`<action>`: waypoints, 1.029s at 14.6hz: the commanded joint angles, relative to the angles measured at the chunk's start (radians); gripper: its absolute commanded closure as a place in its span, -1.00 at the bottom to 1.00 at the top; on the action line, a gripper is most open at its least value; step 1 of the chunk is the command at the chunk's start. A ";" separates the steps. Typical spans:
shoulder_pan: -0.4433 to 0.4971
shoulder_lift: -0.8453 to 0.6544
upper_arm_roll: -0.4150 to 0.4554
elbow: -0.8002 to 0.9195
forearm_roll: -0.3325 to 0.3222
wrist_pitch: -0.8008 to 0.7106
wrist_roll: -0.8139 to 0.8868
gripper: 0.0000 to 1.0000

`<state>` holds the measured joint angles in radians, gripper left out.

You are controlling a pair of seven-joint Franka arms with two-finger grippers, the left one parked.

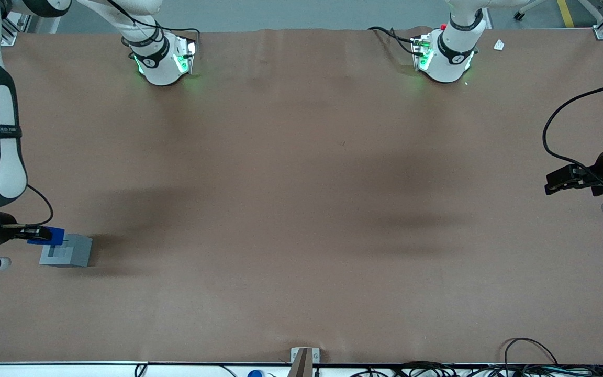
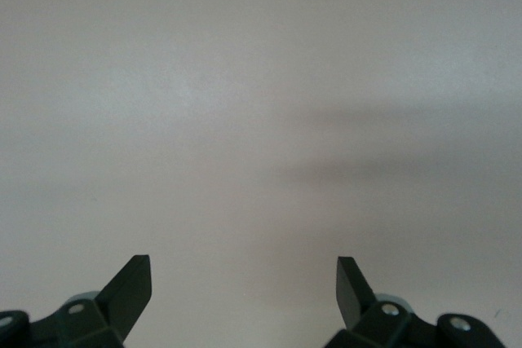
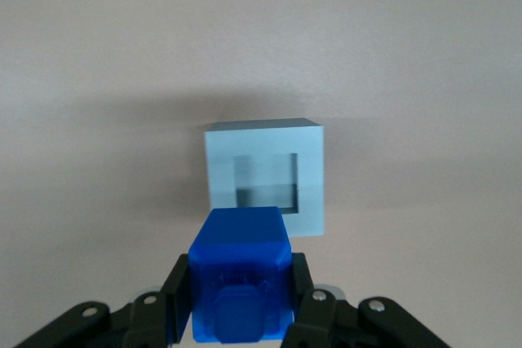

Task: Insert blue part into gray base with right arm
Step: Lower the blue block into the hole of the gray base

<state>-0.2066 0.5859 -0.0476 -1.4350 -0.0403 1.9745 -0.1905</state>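
The gray base sits on the brown table near the working arm's end, its darker square socket facing up. My right arm's gripper is shut on the blue part, holding it high above the table. In the right wrist view the blue part sits squeezed between the two black fingers, and the gray base lies just ahead of it, apart from it.
The brown table spreads wide toward the parked arm's end. Two green-lit pedestals stand farthest from the front camera. Cables and a small bracket lie along the table's edge nearest the camera.
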 commanded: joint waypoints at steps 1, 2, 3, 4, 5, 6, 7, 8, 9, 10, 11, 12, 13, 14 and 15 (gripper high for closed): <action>-0.022 0.009 0.020 -0.002 -0.012 0.024 -0.004 0.99; -0.023 0.014 0.020 -0.002 -0.012 0.041 -0.006 0.99; -0.025 0.021 0.020 -0.002 -0.012 0.058 -0.009 0.99; -0.025 0.025 0.020 -0.002 -0.010 0.066 -0.010 0.99; -0.025 0.032 0.020 -0.002 -0.009 0.069 -0.010 0.99; -0.027 0.038 0.022 -0.002 -0.007 0.075 -0.010 0.99; -0.030 0.040 0.022 -0.002 -0.006 0.089 -0.012 0.98; -0.034 0.040 0.020 -0.002 -0.006 0.105 -0.012 0.98; -0.037 0.041 0.020 -0.002 -0.004 0.110 -0.012 0.98; -0.037 0.046 0.022 -0.002 -0.006 0.112 -0.012 0.98; -0.039 0.049 0.022 -0.002 -0.007 0.112 -0.014 0.98; -0.042 0.052 0.022 -0.002 -0.007 0.115 -0.014 0.98; -0.045 0.055 0.022 -0.002 -0.004 0.119 -0.014 0.98; -0.046 0.058 0.022 -0.002 0.000 0.128 -0.014 0.98; -0.045 0.060 0.022 -0.005 0.002 0.133 -0.014 0.98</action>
<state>-0.2299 0.6423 -0.0464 -1.4354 -0.0401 2.0894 -0.1912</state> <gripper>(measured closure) 0.489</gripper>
